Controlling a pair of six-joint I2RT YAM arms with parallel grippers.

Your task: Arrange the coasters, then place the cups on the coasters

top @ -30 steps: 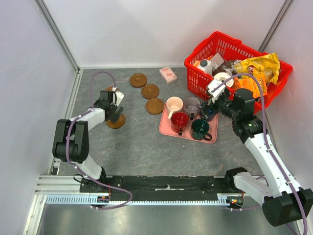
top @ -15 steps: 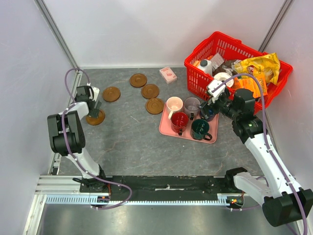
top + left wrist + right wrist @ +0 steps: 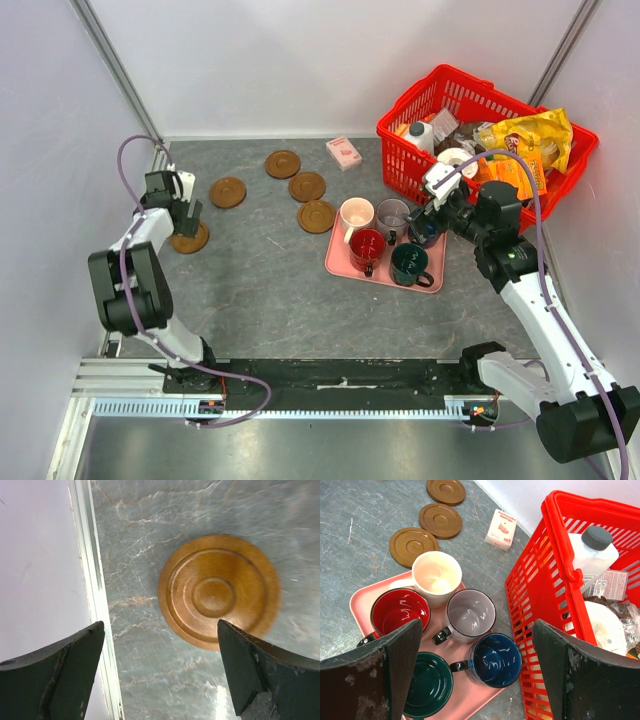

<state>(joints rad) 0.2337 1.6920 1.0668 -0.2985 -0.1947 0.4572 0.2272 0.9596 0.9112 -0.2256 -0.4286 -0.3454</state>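
Five brown coasters lie on the grey table: one by the left wall (image 3: 189,238) (image 3: 219,591), one further back (image 3: 227,192), and three in a row (image 3: 282,164) (image 3: 307,186) (image 3: 317,216). My left gripper (image 3: 184,212) (image 3: 160,642) hangs open over the near edge of the wall-side coaster, holding nothing. Five cups stand on the pink tray (image 3: 432,282) (image 3: 360,602): cream (image 3: 436,575), red (image 3: 400,612), grey (image 3: 471,614), navy (image 3: 495,660) and dark green (image 3: 426,690). My right gripper (image 3: 432,214) (image 3: 476,630) hovers open above the grey and navy cups.
A red basket (image 3: 560,180) (image 3: 555,540) full of groceries stands right behind the tray, close to the right gripper. A small pink-and-white box (image 3: 343,152) (image 3: 501,527) lies at the back. The left wall's rail (image 3: 95,590) runs just beside the left gripper.
The left arm has swung left to the wall, and the coaster beside its fingers now lies further left. The coaster it covered now shows. The right arm has not moved.
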